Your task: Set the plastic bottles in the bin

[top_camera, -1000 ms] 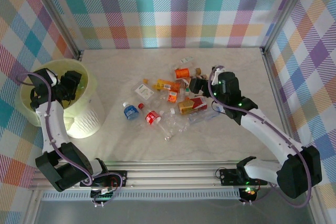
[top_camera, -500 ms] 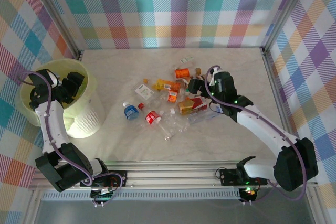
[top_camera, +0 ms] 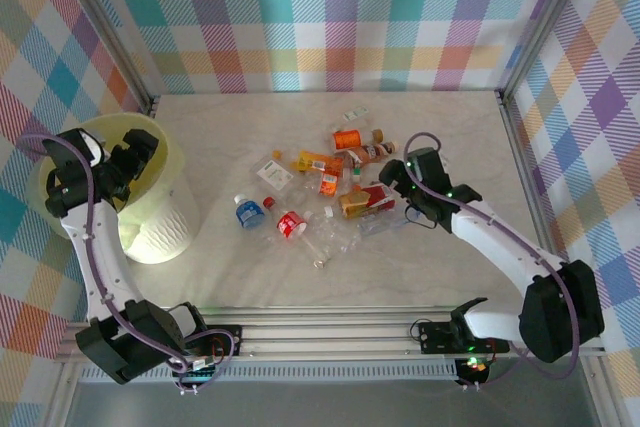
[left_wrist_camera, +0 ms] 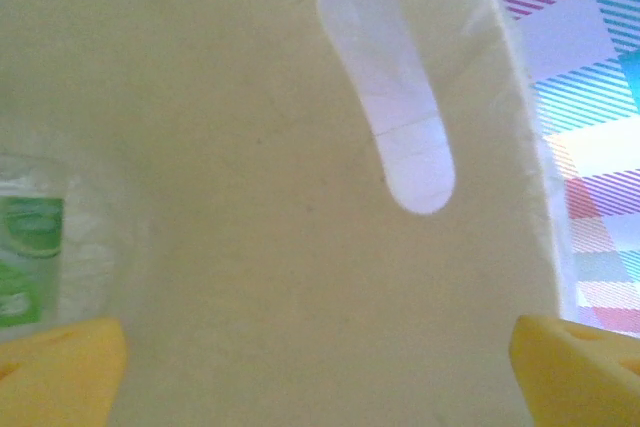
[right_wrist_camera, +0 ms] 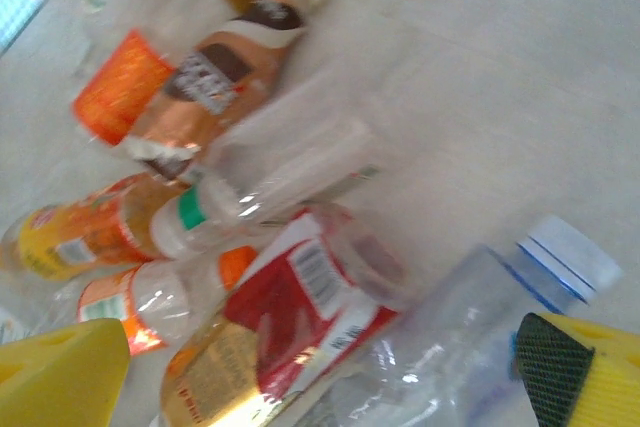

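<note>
Right of the bin [top_camera: 165,232] the table [top_camera: 215,147] is bare; farther right plastic bottles [top_camera: 328,184] crowd it. Inside the bin seems mostly free.

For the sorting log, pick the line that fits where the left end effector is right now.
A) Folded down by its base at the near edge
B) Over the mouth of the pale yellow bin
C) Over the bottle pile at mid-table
B: the left end effector hangs over the open top of the pale yellow bin, and its wrist view looks at the bin's inner wall between open fingertips.
</note>
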You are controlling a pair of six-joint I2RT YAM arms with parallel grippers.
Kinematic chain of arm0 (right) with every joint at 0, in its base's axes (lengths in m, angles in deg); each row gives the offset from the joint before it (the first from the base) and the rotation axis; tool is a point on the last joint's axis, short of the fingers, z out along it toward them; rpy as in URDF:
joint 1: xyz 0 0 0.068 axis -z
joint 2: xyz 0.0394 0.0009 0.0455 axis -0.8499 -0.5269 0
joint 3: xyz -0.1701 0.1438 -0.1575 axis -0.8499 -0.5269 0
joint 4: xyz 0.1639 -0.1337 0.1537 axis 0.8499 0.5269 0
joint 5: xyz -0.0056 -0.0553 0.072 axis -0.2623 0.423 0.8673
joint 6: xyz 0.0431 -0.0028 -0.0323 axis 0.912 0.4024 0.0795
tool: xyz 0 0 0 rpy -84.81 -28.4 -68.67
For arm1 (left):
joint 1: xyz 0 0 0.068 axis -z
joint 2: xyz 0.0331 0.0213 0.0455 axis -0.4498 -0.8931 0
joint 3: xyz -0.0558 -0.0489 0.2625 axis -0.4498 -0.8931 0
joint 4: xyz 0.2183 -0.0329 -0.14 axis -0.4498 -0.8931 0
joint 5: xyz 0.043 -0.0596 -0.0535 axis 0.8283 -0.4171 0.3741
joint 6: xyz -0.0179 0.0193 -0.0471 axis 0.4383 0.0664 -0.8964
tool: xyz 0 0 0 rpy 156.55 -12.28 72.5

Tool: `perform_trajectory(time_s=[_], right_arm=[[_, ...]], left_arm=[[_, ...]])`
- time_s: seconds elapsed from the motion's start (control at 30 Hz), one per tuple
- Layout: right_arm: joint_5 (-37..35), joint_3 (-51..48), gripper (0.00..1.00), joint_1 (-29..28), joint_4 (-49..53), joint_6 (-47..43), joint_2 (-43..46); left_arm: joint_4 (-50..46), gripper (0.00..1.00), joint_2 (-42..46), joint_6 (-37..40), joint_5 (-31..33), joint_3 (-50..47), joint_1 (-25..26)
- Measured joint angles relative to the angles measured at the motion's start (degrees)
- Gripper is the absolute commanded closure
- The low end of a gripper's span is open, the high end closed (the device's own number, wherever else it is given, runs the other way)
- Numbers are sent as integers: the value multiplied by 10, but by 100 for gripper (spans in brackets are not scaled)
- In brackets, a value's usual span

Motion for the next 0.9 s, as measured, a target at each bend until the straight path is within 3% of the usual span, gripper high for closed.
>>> perform_trajectory(time_s=[0.3,0.57,0.9], right_arm=[[43,-56,0,64,18,149,-13],[90,-41,4,70,12,214,-95],[132,-32,13,71,-28,264,-173]], left_arm=[[-22,0,72,30,15,9,0],[-21,0,164,47,58,9,0],[29,0,224,55,-111,-14,0]])
